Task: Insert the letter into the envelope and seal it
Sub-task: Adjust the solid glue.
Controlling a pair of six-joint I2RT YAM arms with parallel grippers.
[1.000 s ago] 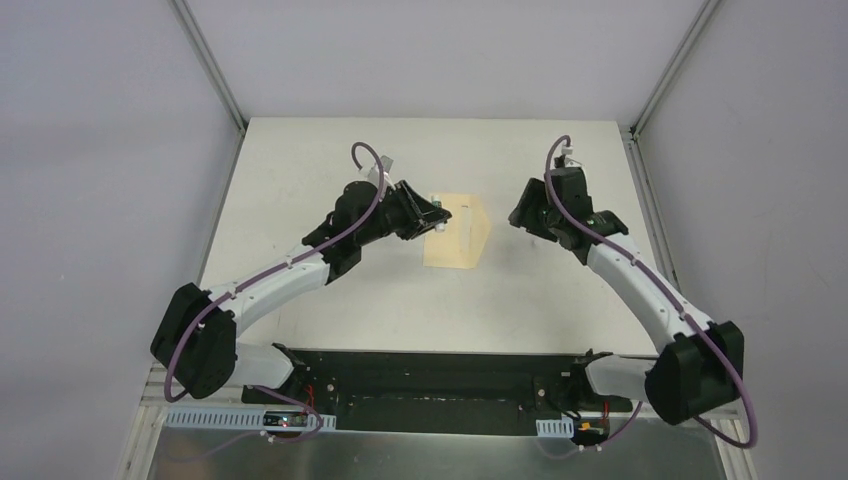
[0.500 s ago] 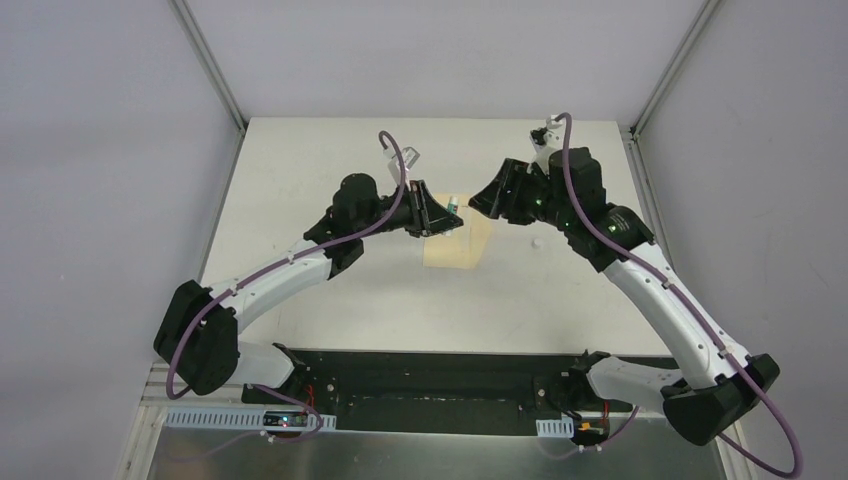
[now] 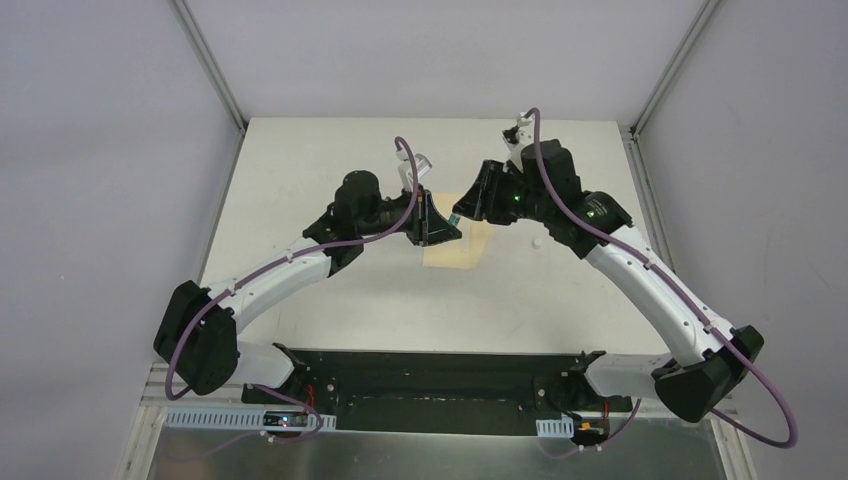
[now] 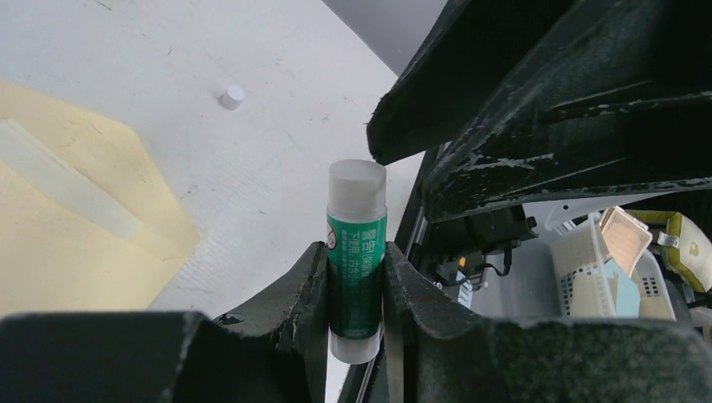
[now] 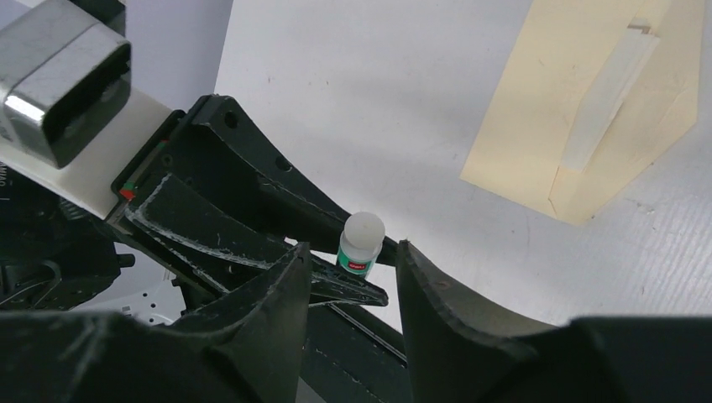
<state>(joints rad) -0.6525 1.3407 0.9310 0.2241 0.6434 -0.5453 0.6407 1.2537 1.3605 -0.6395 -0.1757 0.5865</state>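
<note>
The yellow-tan envelope (image 3: pixel 462 250) lies flat on the table with its flap open, and also shows in the left wrist view (image 4: pixel 67 218) and the right wrist view (image 5: pixel 588 117). The letter does not show as a separate sheet. My left gripper (image 3: pixel 446 222) is shut on a white-green glue tube (image 4: pixel 357 260) and holds it above the envelope. My right gripper (image 3: pixel 462 208) is open and faces the left one. In the right wrist view the tube's white end (image 5: pixel 363 239) sits just beyond the gap between my fingertips (image 5: pixel 304 252), apart from them.
A small white cap (image 3: pixel 537 243) lies on the table right of the envelope, and also shows in the left wrist view (image 4: pixel 232 96). Grey walls with metal posts close in the white table (image 3: pixel 300 200) on three sides.
My right arm has swung left and brought its open gripper up to the left gripper. My left gripper has lifted and turned the tube toward it. The white cap now shows on the table.
</note>
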